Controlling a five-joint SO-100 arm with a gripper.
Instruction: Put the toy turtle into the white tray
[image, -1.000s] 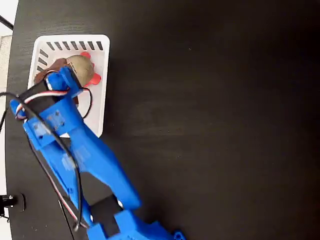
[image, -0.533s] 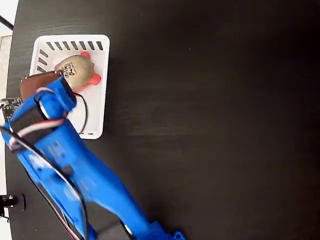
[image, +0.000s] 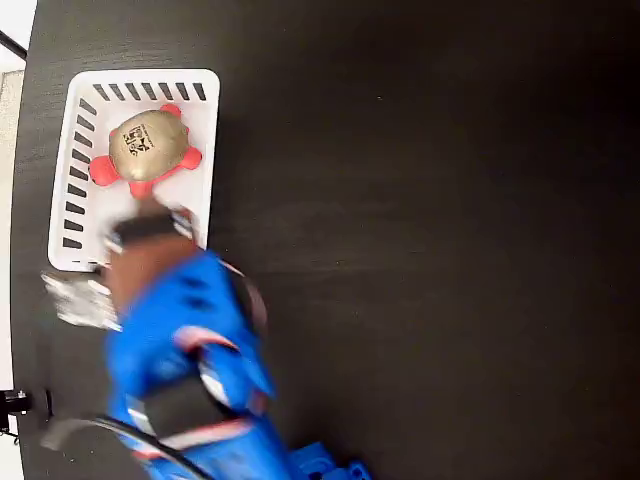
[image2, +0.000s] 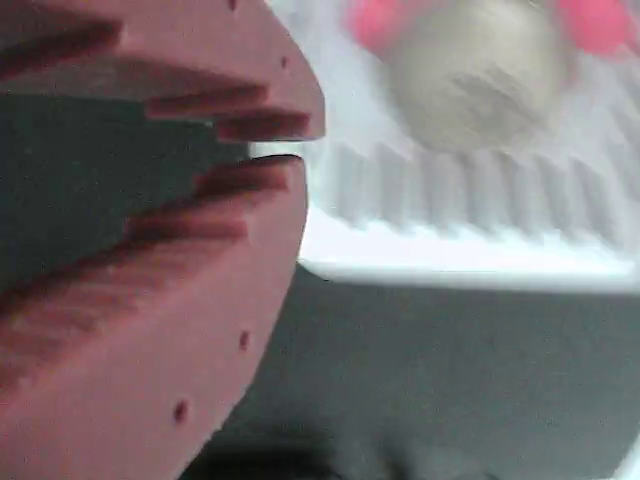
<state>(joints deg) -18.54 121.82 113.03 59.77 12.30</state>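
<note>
1. Turtle (image: 146, 148) lies shell-up inside the tray (image: 196, 200), toward its far end, apart from the arm.
2. Tray sits at the desk's (image: 420, 250) upper-left corner in the fixed view.
3. Jaws (image2: 262, 152) hold nothing; toothed faces stand narrowly parted, just outside the tray's near rim.
4. Judged status: placement looks done; only clearing the arm is left

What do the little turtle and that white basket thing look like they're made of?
The toy turtle looks like soft rubber or foam: matte red legs and a dull metallic grey-gold shell with a black print. The white tray looks like smooth, rigid moulded plastic, going by its even slanted slots and rounded corners. Neither is certain from looks alone.
</note>
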